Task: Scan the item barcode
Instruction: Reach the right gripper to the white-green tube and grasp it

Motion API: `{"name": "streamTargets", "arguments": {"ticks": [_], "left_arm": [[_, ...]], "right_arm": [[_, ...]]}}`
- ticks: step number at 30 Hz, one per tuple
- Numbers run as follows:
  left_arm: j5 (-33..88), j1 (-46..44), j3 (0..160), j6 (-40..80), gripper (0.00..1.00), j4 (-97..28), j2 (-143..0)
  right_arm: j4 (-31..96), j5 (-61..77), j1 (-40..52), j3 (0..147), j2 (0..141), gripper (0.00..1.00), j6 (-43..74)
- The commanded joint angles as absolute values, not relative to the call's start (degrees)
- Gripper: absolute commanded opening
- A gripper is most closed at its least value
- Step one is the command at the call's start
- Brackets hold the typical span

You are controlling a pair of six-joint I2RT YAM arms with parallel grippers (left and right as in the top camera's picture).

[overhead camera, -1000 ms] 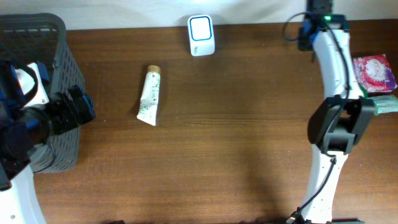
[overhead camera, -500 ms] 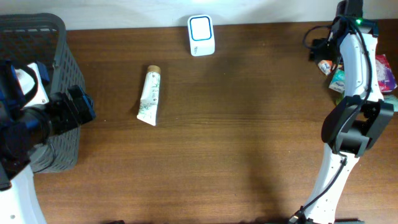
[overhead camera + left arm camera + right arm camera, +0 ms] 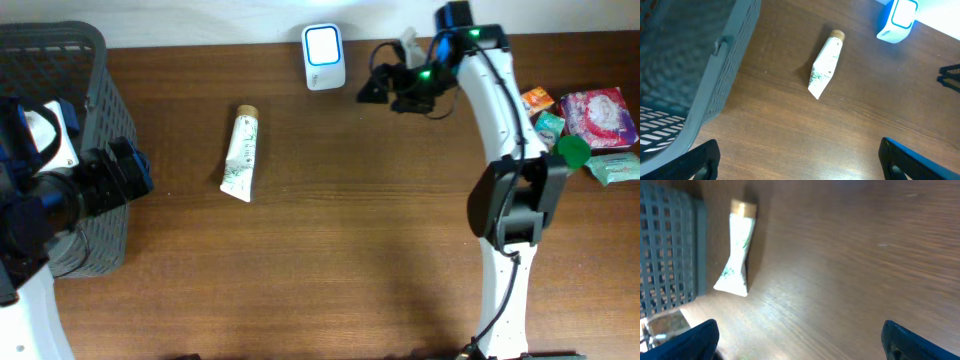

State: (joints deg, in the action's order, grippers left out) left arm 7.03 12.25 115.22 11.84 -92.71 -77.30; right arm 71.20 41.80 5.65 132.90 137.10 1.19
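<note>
Left gripper [image 3: 128,176] spread wide and empty beside the basket [image 3: 95,70]; right gripper [image 3: 386,90] spread wide and empty just right of the scanner [image 3: 324,44].
Grey lattice basket fills the desk's [image 3: 350,250] left edge. White crimped tube [image 3: 241,153], tan cap, lies on open woodgrain, apart from both. White rounded scanner stands at the back edge. Glossy packets [image 3: 598,118] crowd the right edge.
</note>
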Motion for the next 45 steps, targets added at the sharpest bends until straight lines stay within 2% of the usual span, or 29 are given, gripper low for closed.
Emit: {"name": "streamTargets", "arguments": {"ticks": [1, 11, 15, 20, 23, 29, 35, 41, 43, 45], "left_arm": [[7.03, 12.53, 115.20, 12.38, 0.99, -92.66, -77.17], [7.03, 12.53, 115.20, 12.38, 0.99, -92.66, -77.17], [7.03, 12.53, 115.20, 12.36, 0.99, -92.66, -77.17], [7.03, 12.53, 115.20, 12.38, 0.99, -92.66, -77.17], [7.03, 12.53, 115.20, 12.38, 0.99, -92.66, -77.17], [7.03, 12.53, 115.20, 12.38, 0.99, -92.66, -77.17], [7.03, 12.53, 115.20, 12.38, 0.99, -92.66, -77.17], [7.03, 12.53, 115.20, 12.38, 0.99, -92.66, -77.17], [7.03, 12.53, 115.20, 12.38, 0.99, -92.66, -77.17], [7.03, 12.53, 115.20, 12.36, 0.99, -92.66, -77.17]], "right_arm": [[70.94, 43.31, 10.37, 132.53, 135.39, 0.99, 3.77], [63.44, 41.43, 20.84, 132.53, 135.70, 0.99, 9.10], [62.00, 23.35, 25.50, 132.53, 136.64, 0.99, 22.59], [58.33, 13.06, 30.70, 132.49, 138.15, 0.98, 28.51], [55.94, 11.55, 32.73, 132.29, 140.09, 0.99, 32.80], [48.01, 10.26, 38.79, 132.00, 143.52, 0.99, 33.50], [47.59, -4.99, 44.93, 131.76, 144.92, 0.99, 33.30], [47.51, -5.19, 45.60, 131.76, 148.49, 0.99, 33.30], [48.56, -5.19, 45.47, 131.79, 148.53, 0.69, 33.01], [50.19, -5.23, 45.10, 131.79, 148.51, 0.61, 33.01]]}}
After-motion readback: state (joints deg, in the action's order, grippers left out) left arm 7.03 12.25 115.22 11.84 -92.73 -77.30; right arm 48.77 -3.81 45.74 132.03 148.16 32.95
